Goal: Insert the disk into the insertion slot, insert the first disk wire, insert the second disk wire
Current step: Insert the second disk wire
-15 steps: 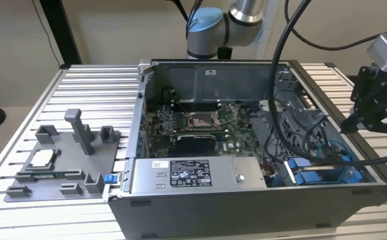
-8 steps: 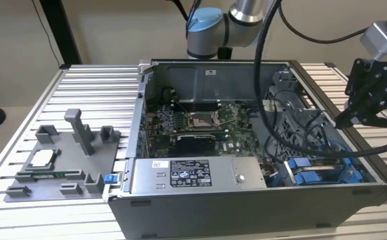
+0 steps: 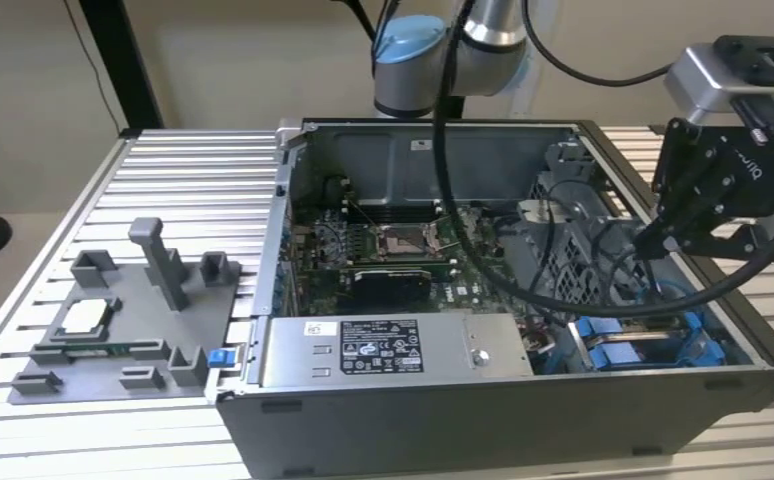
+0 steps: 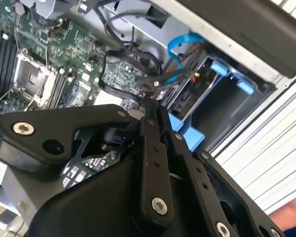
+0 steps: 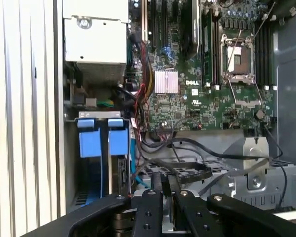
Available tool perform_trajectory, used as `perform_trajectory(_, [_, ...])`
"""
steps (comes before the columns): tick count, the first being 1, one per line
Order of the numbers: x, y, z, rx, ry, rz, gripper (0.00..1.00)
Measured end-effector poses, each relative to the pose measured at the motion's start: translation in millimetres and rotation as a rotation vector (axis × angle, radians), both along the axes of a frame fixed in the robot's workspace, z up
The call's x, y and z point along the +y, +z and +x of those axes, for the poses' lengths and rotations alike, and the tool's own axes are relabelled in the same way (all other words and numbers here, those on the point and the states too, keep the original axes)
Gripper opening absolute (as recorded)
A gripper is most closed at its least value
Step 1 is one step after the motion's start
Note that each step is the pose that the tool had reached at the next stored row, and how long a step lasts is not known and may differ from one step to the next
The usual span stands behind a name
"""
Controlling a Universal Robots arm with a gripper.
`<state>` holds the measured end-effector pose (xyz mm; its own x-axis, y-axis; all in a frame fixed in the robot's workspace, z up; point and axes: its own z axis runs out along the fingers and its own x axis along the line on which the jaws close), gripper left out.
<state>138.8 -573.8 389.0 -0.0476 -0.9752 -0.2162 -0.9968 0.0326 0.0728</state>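
Judging by the first wrist view, I'd say the disk (image 5: 102, 140) already sits in the insertion slot (image 3: 647, 345) — blue frame down in the bay at the case's corner. My gripper (image 5: 164, 178) hovers near it, fingers pinched together, apparently on a black cable. Whether the blue wire (image 4: 178, 42) is plugged in, I can't tell.

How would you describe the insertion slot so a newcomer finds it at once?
Find the open computer case on the slatted table. In its near corner on the exterior view's right, beside the silver power-supply box, sits the insertion slot. Bright blue rails set it apart from surrounding grey metal.
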Motion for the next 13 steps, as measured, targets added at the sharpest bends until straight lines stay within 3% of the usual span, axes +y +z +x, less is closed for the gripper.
perform_trajectory(6, [-2.8, -1.1, -21.8, -0.0184, 0.000, -0.0035, 0.00])
perform_trajectory(8, [-3.0, -1.4, -25.4, -0.0367, 0.000, -0.0065, 0.00])
perform_trajectory(11, [-3.3, -1.6, -28.3, -0.0769, 0.002, -0.0140, 0.00])
perform_trajectory(12, [-3.8, -1.6, -29.1, -0.0838, 0.002, -0.0166, 0.00])
perform_trajectory(13, [-4.5, -1.6, -29.5, -0.0859, 0.002, -0.0192, 0.00])
